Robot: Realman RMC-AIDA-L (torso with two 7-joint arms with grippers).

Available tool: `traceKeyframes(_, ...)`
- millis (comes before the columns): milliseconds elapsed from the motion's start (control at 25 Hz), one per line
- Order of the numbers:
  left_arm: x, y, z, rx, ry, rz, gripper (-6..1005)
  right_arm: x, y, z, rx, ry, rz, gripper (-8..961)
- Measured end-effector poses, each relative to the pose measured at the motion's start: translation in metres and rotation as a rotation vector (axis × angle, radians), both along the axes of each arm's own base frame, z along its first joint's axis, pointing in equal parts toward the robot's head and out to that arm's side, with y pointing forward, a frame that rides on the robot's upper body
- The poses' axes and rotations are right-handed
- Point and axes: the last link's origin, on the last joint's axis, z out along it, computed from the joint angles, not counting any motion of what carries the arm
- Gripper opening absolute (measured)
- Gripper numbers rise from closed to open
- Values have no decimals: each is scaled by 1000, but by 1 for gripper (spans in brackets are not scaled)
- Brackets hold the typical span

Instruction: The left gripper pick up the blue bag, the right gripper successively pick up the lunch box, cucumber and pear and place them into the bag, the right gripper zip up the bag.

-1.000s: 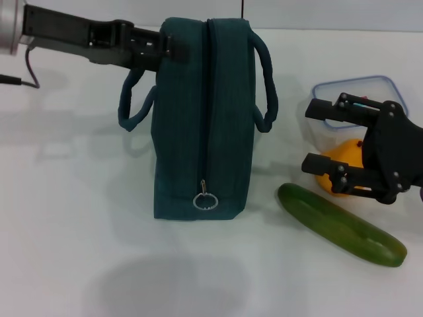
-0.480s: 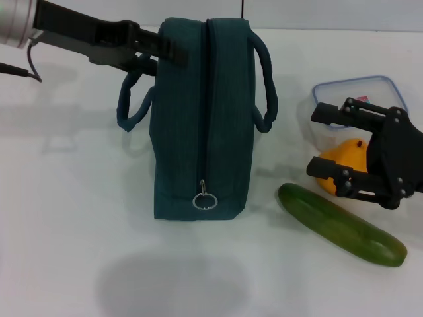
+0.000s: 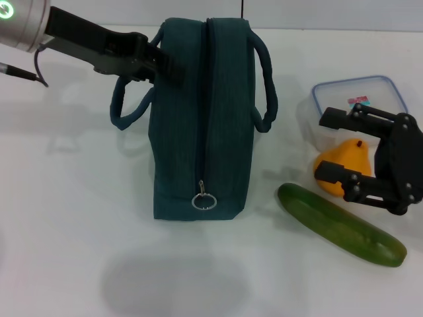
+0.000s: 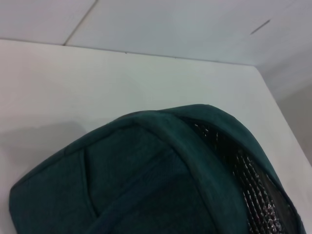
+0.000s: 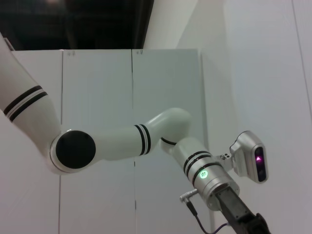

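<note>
White tabletop (image 3: pixel 66 218), matt and bare toward the near edge, backed by pale wall panels (image 5: pixel 165 83) seen in the right wrist view. The blue bag (image 3: pixel 201 119) stood in the middle of the table on its narrow side, its zipper line running toward the viewer and ending at a metal ring pull (image 3: pixel 204 199); one loop handle (image 3: pixel 129 105) hung out on its left, the other (image 3: pixel 264 82) on its right. The left wrist view showed the bag's end from close by, with silver foil lining (image 4: pixel 253 190) visible at a gap. The left gripper (image 3: pixel 162 61) reached in from the far left corner, its black fingers against the bag's upper left edge at the root of the left handle; whether they were closed on fabric could not be told. The green ring light (image 3: pixel 6 10) glowed on its wrist. Open table lay to the left of and in front of the bag.

To the right, well apart from the bag, the lunch box (image 3: pixel 344 92) sat near the table's right edge, the pear (image 3: pixel 340 165) just in front of it, and the cucumber (image 3: pixel 340 224) lay slantwise nearest the viewer. The right gripper (image 3: pixel 337 148) hovered over the pear, jaws spread wide with one finger over it and the other over the lunch box, holding nothing. A clear lane separated the bag from the cucumber
</note>
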Motion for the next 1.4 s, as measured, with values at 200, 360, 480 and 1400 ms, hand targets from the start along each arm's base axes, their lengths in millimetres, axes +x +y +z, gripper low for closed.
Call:
traceKeyframes(200, 2, 0, 0, 3, -8, -15, 481, 3, -2, 3, 9, 14, -8, 623)
traceKeyframes(360, 2, 1, 1, 5, -13, -11, 300, 4, -3, 4, 10, 18, -9, 620)
traceKeyframes(480, 2, 0, 0, 4, -13, -11, 177, 4, -4, 4, 10, 18, -9, 618)
traceKeyframes(1400, -9, -2, -2, 19, -71, 1, 60, 48, 33, 26, 250, 325, -539, 601)
